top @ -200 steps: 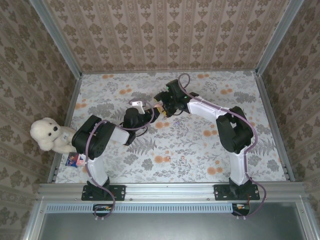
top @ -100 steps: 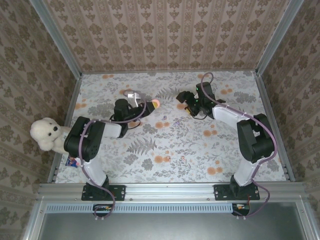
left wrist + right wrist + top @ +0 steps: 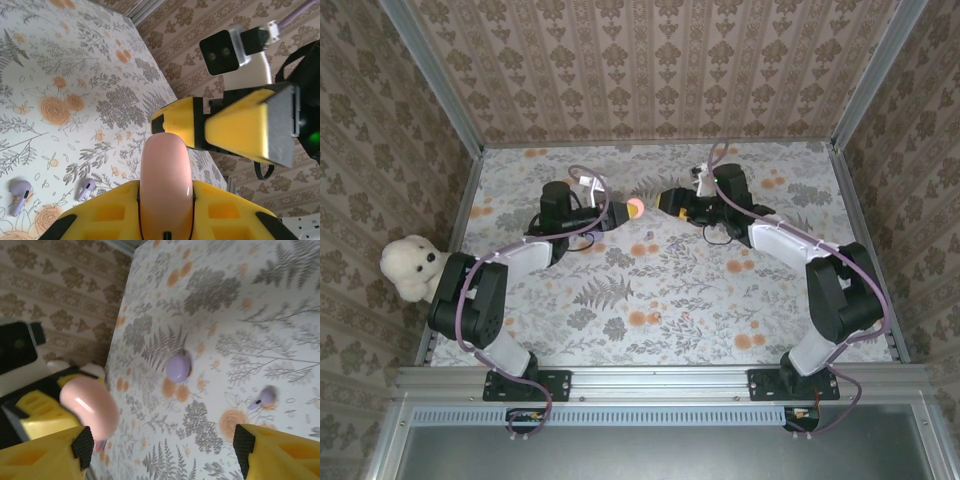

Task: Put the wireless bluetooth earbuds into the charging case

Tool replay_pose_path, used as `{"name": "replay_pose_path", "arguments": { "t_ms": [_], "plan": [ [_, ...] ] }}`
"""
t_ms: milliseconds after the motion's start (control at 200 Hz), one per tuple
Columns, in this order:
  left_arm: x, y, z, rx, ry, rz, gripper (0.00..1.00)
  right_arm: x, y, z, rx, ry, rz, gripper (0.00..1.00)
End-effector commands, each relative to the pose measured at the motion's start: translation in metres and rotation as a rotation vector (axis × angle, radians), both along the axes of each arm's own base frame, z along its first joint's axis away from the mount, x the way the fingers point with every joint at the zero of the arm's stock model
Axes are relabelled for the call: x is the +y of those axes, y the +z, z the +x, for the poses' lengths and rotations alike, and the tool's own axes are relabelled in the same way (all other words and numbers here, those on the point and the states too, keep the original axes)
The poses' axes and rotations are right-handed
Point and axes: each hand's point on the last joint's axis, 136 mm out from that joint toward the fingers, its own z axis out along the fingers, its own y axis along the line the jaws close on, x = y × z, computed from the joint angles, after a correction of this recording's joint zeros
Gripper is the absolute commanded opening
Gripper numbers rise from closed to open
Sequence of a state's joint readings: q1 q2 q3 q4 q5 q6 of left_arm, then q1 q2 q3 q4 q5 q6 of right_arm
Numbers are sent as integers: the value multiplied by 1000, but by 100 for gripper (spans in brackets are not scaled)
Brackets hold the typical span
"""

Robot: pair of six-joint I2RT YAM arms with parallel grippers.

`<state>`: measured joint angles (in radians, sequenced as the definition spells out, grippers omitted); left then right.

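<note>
A smooth pink charging case [image 3: 165, 180] sits between the yellow fingers of my left gripper [image 3: 165, 205], which is shut on it and holds it above the table. The top view shows the case [image 3: 636, 207] at the back middle, with my left gripper [image 3: 618, 211] just left of it. My right gripper [image 3: 667, 200] faces the case from the right, open and close to its tip. In the right wrist view the case [image 3: 91, 408] is beside the left finger of that gripper [image 3: 163, 445]. Two lilac earbuds [image 3: 20, 195] [image 3: 86, 189] lie on the table below; the right wrist view shows them too [image 3: 178, 367] [image 3: 264, 396].
The floral tablecloth [image 3: 720, 290] is walled by patterned panels with metal rails. A white teddy bear [image 3: 415, 268] sits beyond the table's left edge, with a small coloured card [image 3: 470, 320] near it. The earbuds [image 3: 650, 236] lie just nearer than the two grippers.
The grippers drew apart, then closed in again. My left gripper carried the pink case up; my right gripper swung back left to face it.
</note>
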<state>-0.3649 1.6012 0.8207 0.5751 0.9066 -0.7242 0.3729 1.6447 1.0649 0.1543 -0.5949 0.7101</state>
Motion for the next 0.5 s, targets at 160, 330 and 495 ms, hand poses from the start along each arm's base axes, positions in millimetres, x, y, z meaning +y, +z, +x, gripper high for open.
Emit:
{"name": "replay_pose_path", "arguments": {
  "t_ms": [160, 330, 495],
  "plan": [
    [-5, 12, -6, -40, -44, 15, 14, 31, 17, -21, -72, 123, 10, 76],
    [-7, 13, -8, -46, -50, 14, 13, 38, 9, -18, -53, 125, -1, 76],
    [-8, 16, -12, -56, -60, 15, 13, 41, 7, -11, -50, 112, -5, 74]
  ]
}}
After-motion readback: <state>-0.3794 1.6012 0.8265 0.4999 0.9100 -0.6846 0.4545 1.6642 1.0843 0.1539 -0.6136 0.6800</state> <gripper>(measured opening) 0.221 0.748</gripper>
